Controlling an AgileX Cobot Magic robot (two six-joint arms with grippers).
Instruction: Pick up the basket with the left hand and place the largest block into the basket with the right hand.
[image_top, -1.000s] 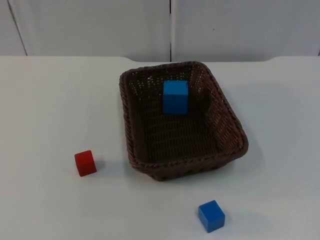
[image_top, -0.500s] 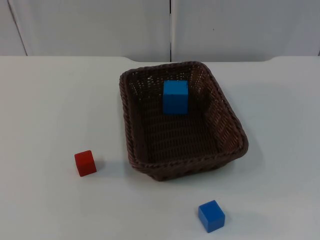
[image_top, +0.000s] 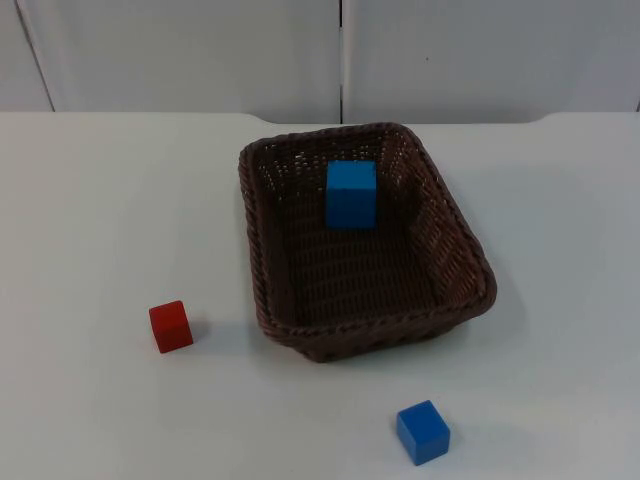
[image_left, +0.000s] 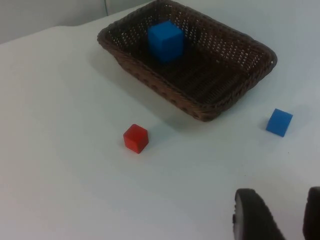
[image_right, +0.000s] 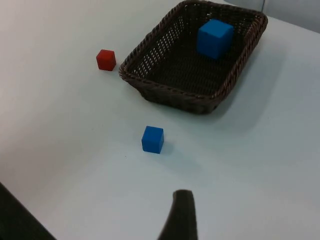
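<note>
Left gripper (image_left: 277, 220) parted, empty, above the table (image_top: 90, 220); right gripper part open, empty. One basket (image_top: 465, 250) holding one large blue block (image_top: 351, 193); one small blue block (image_top: 422, 431), one red block (image_top: 171, 326).

white table (image_top: 90, 200) — basket (image_top: 460, 250), red block (image_top: 171, 326), small blue block (image_top: 423, 432)

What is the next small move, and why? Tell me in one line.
Probably bring the left gripper, open above the table, to the rim of the basket to grasp it: the basket stands unheld on the table, the large blue block already inside. The right gripper waits above the table.
</note>
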